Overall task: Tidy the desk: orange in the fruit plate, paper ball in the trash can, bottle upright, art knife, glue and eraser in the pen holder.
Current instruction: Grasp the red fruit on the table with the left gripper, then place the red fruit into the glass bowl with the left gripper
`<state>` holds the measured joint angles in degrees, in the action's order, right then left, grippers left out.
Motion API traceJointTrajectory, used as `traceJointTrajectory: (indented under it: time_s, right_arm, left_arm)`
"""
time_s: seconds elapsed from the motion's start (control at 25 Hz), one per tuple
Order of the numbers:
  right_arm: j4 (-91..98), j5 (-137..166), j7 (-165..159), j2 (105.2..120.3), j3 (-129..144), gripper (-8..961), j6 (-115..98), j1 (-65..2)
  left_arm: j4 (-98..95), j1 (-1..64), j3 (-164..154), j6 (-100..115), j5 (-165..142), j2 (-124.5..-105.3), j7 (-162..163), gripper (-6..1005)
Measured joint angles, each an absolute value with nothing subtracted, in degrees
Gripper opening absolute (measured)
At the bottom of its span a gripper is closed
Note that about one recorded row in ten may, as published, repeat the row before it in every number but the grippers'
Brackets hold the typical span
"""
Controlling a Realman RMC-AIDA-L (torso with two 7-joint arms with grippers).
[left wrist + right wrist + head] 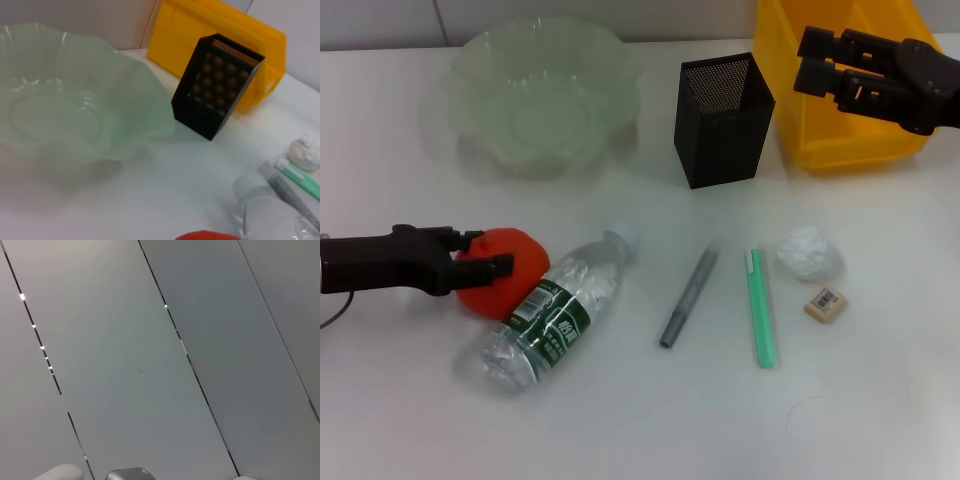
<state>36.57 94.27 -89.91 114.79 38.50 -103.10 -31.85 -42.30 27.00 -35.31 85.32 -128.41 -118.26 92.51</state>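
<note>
The orange [520, 290] rests on the table against the lying bottle [555, 320]. My left gripper [492, 252] reaches in from the left, open, its fingers over the orange's left top. In the left wrist view only a sliver of the orange [207, 235] shows. The fruit plate [480, 60] stands at the back left, the pen holder [720, 130] behind the middle, the trash can [800, 130] at the back right. The paper ball [808, 252] and eraser [826, 304] lie at the right. My right gripper [812, 58] hangs open above the trash can.
A grey pen-shaped tool [686, 298] and a green stick [762, 308] lie side by side mid-table; I cannot tell which is the art knife and which the glue. The right wrist view shows only pale wall panels.
</note>
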Motion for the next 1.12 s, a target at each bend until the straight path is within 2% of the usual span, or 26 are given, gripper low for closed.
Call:
traceJointTrajectory:
  time_s: [0.12, 0.56, 0.72, 1.12]
  right_arm:
    - [36.78, 94.29, -89.95, 114.79, 38.44, 727, -103.3, -31.89]
    - [36.81, 94.31, -90.07, 114.17, 38.18, 727, -103.37, -31.08]
    - [36.83, 94.3, -91.47, 113.31, 37.75, 728, -103.41, -29.35]
    - [36.4, 94.54, -91.28, 112.84, 34.91, 727, -103.28, -26.57]
  left_arm:
    - [-42.29, 26.86, -35.33, 85.01, -128.48, -118.26, 92.34, 712]
    - [-43.0, 26.37, -34.73, 86.02, -126.51, -118.29, 92.41, 307]
    - [-44.05, 25.38, -34.64, 87.52, -123.34, -118.11, 92.37, 280]
    - [-45.26, 24.98, -34.63, 90.28, -110.4, -117.47, 88.35, 199]
